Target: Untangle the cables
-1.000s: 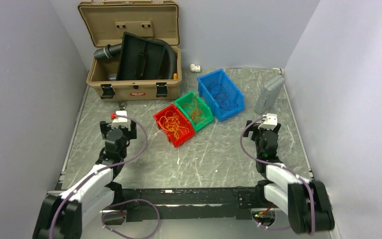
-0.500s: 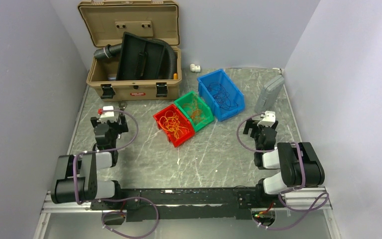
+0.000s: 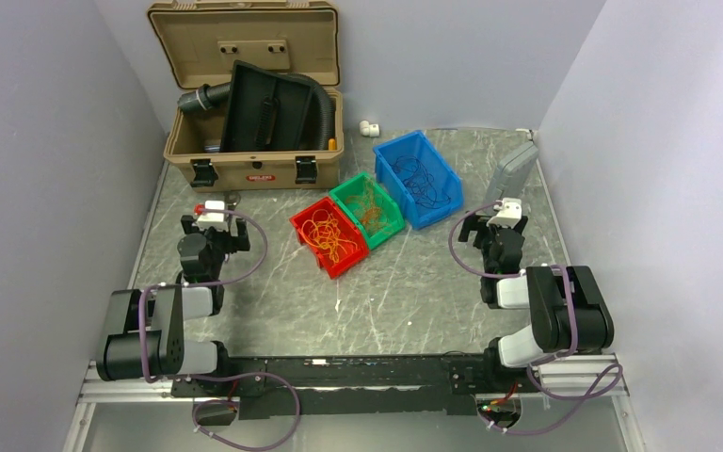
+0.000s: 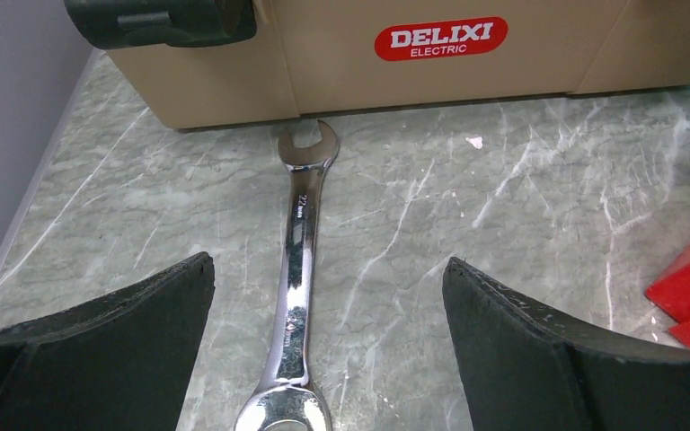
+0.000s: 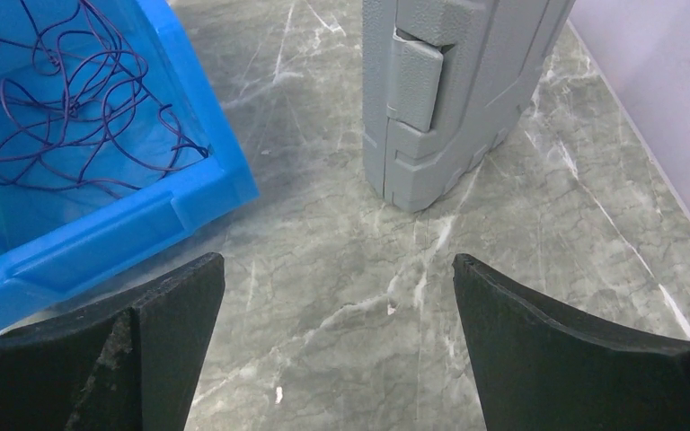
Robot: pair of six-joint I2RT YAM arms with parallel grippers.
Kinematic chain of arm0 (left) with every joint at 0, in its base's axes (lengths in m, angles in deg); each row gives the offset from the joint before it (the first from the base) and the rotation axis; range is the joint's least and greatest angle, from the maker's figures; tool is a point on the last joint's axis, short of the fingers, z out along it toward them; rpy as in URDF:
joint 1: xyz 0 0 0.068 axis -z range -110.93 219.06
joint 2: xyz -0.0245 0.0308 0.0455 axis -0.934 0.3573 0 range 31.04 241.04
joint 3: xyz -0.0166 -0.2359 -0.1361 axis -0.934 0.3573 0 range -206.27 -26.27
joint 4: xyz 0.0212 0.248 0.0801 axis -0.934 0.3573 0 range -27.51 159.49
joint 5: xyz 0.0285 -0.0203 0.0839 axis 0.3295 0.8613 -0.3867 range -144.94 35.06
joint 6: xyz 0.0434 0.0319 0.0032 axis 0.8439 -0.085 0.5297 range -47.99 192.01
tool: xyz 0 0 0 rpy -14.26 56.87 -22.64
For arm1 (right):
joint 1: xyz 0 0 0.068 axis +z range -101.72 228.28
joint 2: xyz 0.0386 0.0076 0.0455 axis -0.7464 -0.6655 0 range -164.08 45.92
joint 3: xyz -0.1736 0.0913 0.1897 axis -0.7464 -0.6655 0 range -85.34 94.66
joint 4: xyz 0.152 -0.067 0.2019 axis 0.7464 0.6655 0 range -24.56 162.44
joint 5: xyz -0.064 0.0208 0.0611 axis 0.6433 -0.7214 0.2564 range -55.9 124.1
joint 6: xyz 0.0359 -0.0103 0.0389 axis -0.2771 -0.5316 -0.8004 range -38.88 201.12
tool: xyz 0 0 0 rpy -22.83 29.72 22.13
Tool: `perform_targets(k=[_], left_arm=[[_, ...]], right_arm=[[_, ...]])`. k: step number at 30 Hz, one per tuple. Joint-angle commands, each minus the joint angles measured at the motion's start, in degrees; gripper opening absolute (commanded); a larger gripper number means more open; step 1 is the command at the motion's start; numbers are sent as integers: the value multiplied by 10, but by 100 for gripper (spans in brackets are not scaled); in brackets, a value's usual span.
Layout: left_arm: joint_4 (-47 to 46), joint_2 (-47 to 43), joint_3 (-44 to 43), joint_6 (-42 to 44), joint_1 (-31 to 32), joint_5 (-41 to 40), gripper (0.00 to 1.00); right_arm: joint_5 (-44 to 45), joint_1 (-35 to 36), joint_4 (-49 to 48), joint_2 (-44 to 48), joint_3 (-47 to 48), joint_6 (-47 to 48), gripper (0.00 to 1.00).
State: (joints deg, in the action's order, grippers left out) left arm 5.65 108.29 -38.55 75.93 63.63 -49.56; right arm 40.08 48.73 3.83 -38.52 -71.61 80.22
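Evidently in 3 separate lots: thin orange wire [image 3: 325, 233] heaped in loops inside the red plastic bin [image 3: 303, 222], finer orange-yellow wire [image 3: 370, 205] bunched in the green plastic bin [image 3: 348, 191] just beside it, dark purple wire [image 5: 63, 117] sprawled in crossing loops over the floor of the blue plastic bin [image 5: 216, 175]. Apparently only 1 colour per bin, none seen running from 1 bin to another, none lying out on the grey marbled table [image 3: 414, 292]. Within each bin, though, looped and crossed over itself, nowhere laid straight.

Left gripper [image 4: 328, 269] spread wide and carrying nothing, low over the table near the tan plastic toolbox [image 4: 341, 81], a shiny steel spanner [image 4: 298, 260] flat on the table between its fingers. Right gripper [image 5: 337, 269] likewise gaping and empty, aimed at bare table between the blue bin and a grey hard-shell case [image 5: 449, 90] standing on edge. Both well apart from the wires.

Judged from that: fits either an end state, colours parted into their own bins and arms drawn back, or a stage with all the teasing-out of each clump ahead. Not settled by these views; only sure that no wire is in either claw and every lot is knotted within its bin
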Motion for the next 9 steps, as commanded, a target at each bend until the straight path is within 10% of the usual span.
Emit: perform_targets(k=[1, 9], left_arm=[[-37, 0, -8, 10, 1, 19, 99], [-38, 0, -8, 10, 2, 17, 100]], right_arm=[[-7, -2, -14, -4, 10, -3, 100], [-6, -2, -14, -4, 10, -3, 100]])
